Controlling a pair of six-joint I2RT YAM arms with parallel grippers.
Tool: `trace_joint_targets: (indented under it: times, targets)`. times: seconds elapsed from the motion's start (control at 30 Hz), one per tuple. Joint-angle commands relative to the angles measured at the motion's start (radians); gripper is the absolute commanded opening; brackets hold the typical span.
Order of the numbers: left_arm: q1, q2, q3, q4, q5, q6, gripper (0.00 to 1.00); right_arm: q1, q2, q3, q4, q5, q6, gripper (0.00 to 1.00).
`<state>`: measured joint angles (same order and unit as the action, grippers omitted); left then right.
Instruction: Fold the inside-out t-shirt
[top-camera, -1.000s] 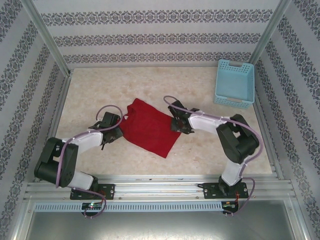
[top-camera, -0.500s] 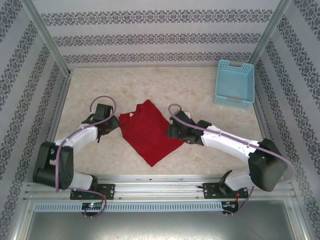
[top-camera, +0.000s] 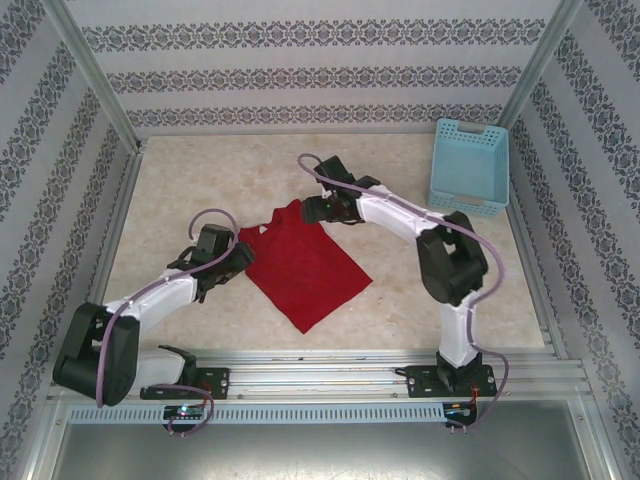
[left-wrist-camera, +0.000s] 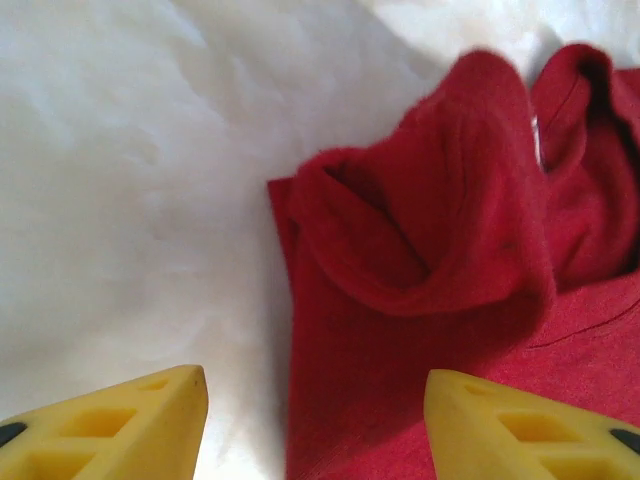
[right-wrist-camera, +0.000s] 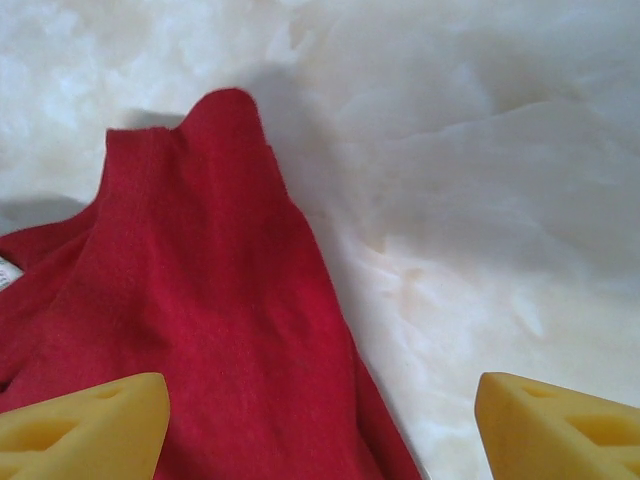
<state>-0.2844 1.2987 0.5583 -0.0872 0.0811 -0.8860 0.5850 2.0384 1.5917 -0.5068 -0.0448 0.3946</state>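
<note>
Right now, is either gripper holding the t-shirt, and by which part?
Nothing is held: the left gripper and the right gripper are both open at the edges of the red t-shirt.

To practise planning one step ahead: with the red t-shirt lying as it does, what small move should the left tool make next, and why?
Probably ease the left tool forward and close it on the bunched fold at the left corner of the red t-shirt. Its jaws stand open just short of that raised cloth, which looks unflattened.
</note>
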Motion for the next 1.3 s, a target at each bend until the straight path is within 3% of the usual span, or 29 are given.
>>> trace_joint_targets:
  times: [0.0, 0.23, 0.53, 0.83, 1.0, 1.27]
  targets:
    - [-0.033, 0.078, 0.053, 0.089, 0.04, -0.027, 0.59, 0.001, 0.068, 0.077, -0.08, -0.049, -0.05, 0.8]
    - [-0.045, 0.255, 0.122, 0.104, 0.042, -0.019, 0.55, 0.013, 0.174, 0.136, -0.125, -0.063, -0.003, 0.8]
    - [-0.044, 0.372, 0.188, 0.159, 0.079, 0.033, 0.47, 0.061, 0.158, -0.007, -0.057, -0.117, 0.099, 0.7]
    - [-0.049, 0.462, 0.222, 0.204, 0.158, 0.048, 0.45, 0.14, 0.058, -0.213, 0.058, -0.102, 0.206, 0.46]
    - [-0.061, 0.468, 0.217, 0.217, 0.171, 0.059, 0.39, 0.164, -0.011, -0.321, 0.136, -0.104, 0.265, 0.27]
    - [-0.062, 0.431, 0.19, 0.213, 0.169, 0.088, 0.26, 0.152, -0.164, -0.491, 0.231, -0.047, 0.333, 0.1]
